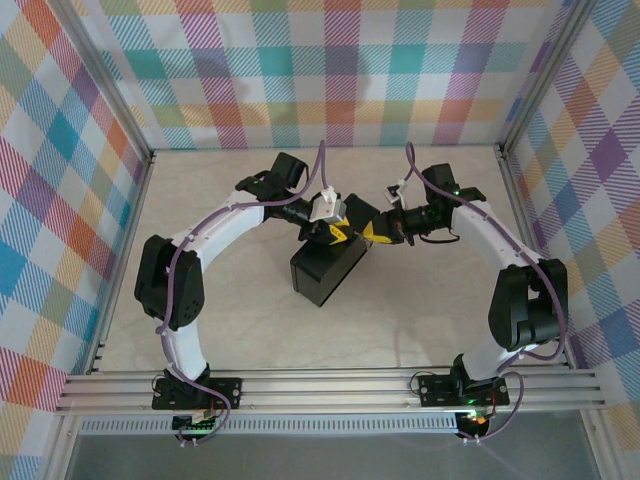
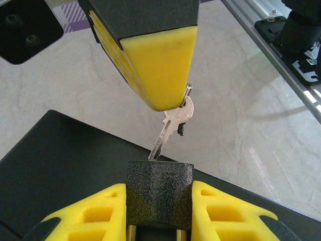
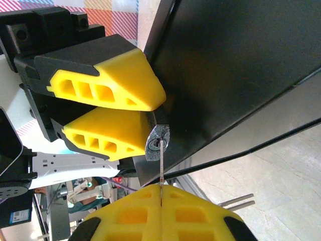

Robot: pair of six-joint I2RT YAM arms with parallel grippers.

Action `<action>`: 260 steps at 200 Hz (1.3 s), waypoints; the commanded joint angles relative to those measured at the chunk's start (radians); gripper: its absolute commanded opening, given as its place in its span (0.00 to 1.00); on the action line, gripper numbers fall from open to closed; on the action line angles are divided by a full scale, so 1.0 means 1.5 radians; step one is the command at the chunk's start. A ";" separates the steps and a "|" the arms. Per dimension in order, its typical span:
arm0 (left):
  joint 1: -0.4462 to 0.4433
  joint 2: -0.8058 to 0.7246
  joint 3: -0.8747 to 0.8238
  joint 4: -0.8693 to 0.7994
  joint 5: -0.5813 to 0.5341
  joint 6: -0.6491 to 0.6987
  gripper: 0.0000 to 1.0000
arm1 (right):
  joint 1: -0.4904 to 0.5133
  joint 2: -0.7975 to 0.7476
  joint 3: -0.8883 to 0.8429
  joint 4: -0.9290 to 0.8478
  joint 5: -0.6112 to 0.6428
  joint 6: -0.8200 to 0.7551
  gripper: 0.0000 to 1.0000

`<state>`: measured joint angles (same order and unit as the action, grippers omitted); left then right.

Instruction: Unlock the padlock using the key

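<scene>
The padlock (image 2: 159, 193), a small speckled grey block, is clamped between the yellow fingers (image 2: 95, 216) of my left gripper (image 2: 159, 188), which is shut on its sides. It is held just above the black box (image 2: 60, 160). My right gripper (image 3: 161, 187) is shut on the bow of the thin silvery key (image 3: 161, 168). The key (image 2: 170, 128) slants down to the padlock's end face, where its tip meets the keyhole (image 3: 159, 142). How deep the blade sits I cannot tell. From above, both grippers (image 1: 335, 232) (image 1: 378, 232) meet over the box's long right edge.
The black box (image 1: 328, 268) lies on the pale table (image 1: 220, 190) between the two arms. Aluminium rails (image 1: 330, 390) run along the near edge, and checked walls (image 1: 330, 70) close in the back and sides. Bare table surrounds the box.
</scene>
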<state>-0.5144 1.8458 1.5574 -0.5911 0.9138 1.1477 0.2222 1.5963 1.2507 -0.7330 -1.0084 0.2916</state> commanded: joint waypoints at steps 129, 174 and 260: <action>0.003 -0.054 -0.051 0.068 -0.022 -0.004 0.19 | -0.011 0.018 0.008 -0.037 -0.062 -0.051 0.00; 0.003 -0.068 -0.073 0.087 -0.036 0.013 0.20 | -0.021 0.029 0.012 -0.062 -0.052 -0.055 0.00; 0.002 -0.073 -0.087 0.110 -0.035 0.008 0.20 | -0.003 0.036 0.016 -0.021 -0.080 -0.026 0.00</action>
<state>-0.5144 1.7760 1.4483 -0.4591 0.8474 1.1408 0.2100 1.6421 1.2530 -0.8047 -1.0763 0.2356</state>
